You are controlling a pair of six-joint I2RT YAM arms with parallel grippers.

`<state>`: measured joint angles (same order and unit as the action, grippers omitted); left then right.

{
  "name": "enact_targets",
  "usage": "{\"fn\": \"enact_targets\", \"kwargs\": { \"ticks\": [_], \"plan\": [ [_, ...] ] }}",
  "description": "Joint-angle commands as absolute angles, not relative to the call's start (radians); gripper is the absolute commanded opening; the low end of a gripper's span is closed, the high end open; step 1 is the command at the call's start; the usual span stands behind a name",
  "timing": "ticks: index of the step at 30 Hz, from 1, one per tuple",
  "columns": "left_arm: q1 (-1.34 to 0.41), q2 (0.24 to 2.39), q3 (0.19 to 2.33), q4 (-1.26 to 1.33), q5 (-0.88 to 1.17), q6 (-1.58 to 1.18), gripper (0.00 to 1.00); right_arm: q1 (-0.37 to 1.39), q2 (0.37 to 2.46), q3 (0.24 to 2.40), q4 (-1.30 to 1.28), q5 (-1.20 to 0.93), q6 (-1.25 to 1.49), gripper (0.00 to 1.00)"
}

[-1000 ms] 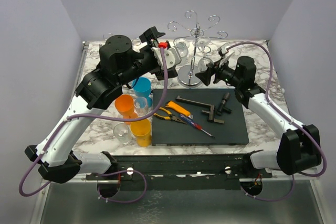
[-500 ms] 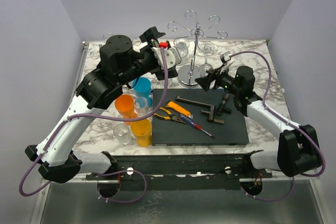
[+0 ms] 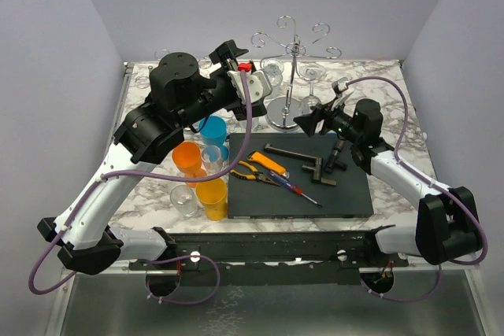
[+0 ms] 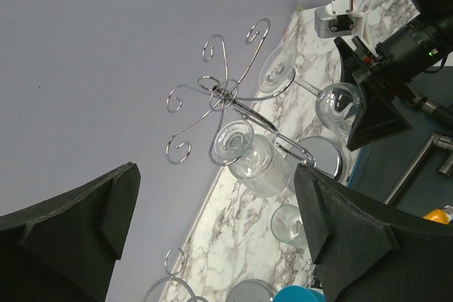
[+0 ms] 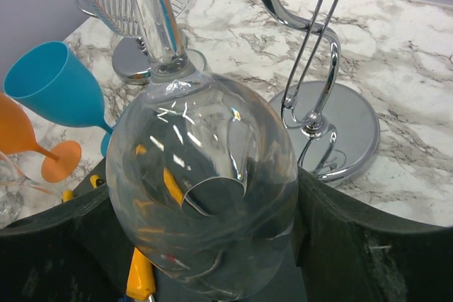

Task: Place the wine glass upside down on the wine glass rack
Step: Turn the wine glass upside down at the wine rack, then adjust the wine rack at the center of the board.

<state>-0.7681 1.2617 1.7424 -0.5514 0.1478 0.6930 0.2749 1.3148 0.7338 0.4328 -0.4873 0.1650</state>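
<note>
- Gripping wine glass (image 5: 205, 189) by the bowl with right gripper (image 3: 315, 120); jaws spread partway, to bowl width, closed on it.
- Held foot-first, stem angled up toward wine glass rack (image 3: 293, 76), just right of its centre. Probably so the foot can slide into a wire arm (image 4: 272, 132) and leave the bowl hanging down.
- Gripped at the bowl, likely to keep stem and foot free for hooking.
- Parked left of the rack with left gripper (image 4: 217, 182) spread fully, nothing in it, well apart from the glass; reads as standby.
- Left wrist only: shows stem and foot side-on, foot near the wire arms, cannot tell if touching; also shows ribbed glass (image 4: 255, 160) already hanging inverted.
- Right wrist only: shows pads (image 5: 354, 245) against the bowl on both sides, rack base (image 5: 333, 125) just beyond; foot out of frame.
- Top view: bowl mostly in view, only its lower part behind the fingers.
</note>
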Motion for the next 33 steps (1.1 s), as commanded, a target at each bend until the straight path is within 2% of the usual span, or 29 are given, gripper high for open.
{"fn": "enact_targets", "kwargs": {
  "ticks": [1,5,6,7,10,24,29,33],
  "plan": [
    [-0.772,1.262,1.761,-0.549,0.143,0.658,0.99,0.274,1.292,0.746,0.355,-0.477,0.146,0.82],
    [-0.772,1.275,1.763,-0.549,0.135,0.638,0.99,0.275,1.266,0.746,0.318,-0.456,0.132,0.85],
    [-0.772,1.278,1.763,-0.549,0.134,0.635,0.99,0.275,1.261,0.748,0.308,-0.453,0.126,0.87],
    [-0.772,1.282,1.764,-0.549,0.131,0.631,0.99,0.275,1.254,0.750,0.301,-0.448,0.124,0.94],
    [-0.772,1.293,1.779,-0.549,0.123,0.615,0.99,0.275,1.235,0.764,0.264,-0.431,0.113,0.96],
    [-0.772,1.383,1.882,-0.570,0.040,0.436,0.99,0.273,1.000,0.894,-0.064,-0.334,0.145,0.95],
    [-0.770,1.467,1.967,-0.594,-0.032,0.316,0.99,0.271,0.984,1.065,-0.236,-0.240,0.159,0.93],
    [-0.768,1.544,2.047,-0.618,-0.065,0.222,0.93,0.271,1.048,1.249,-0.331,-0.133,0.181,0.87]
  ]
}}
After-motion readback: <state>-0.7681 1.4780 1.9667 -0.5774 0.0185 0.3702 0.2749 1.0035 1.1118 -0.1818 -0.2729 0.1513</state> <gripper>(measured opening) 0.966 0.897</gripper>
